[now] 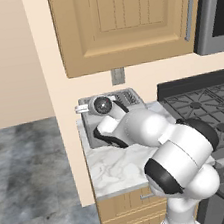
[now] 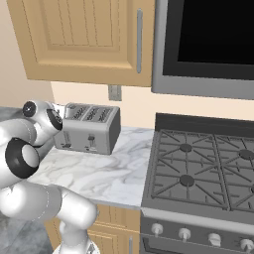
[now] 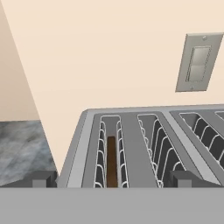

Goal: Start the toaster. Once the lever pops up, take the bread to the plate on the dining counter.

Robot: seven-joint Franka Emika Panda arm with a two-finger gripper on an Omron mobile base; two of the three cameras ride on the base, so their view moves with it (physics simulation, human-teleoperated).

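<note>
Gripper: in the hand view the two small dark fingertips [image 3: 43, 179] stand wide apart at the bottom, one at each side, with nothing between them; the gripper [image 3: 112, 180] is spread as far as it goes and has hold of nothing. It hangs just above the left end of the toaster's top.
Arm: glossy white rounded shells with dark joint bands, bent over the bench [image 1: 116, 166] from the front; its wrist covers much of the toaster in the left base view.
Bench: small white-grey veined marble top, smooth and flat, over tan wooden cabinet fronts with raised panels.
Toaster: boxy brushed grey metal body [image 2: 89, 130] with four long slots on top, standing at the back left of the bench against the wall; two slider levers and small knobs show on its front face in the right base view. Each slot is lined with thin white wire guides, curved like ribs.
Bread: thin dark brown slice [image 3: 111, 161], seen edge-on, sunk upright in the leftmost slot between the wire guides.
Stove: dark gas range [image 2: 203, 168] just right of the bench, with black cast grates and a row of round pale knobs along its front.
Wall: flat matte cream, with a grey rectangular switch plate [image 3: 194, 63] above the toaster.
Cabinet: tan wood door [image 1: 121, 17] with a framed panel and a slim metal bar handle, hung over the bench.
Microwave: grey frame with a black glass front [image 2: 208, 44], above the stove.
</note>
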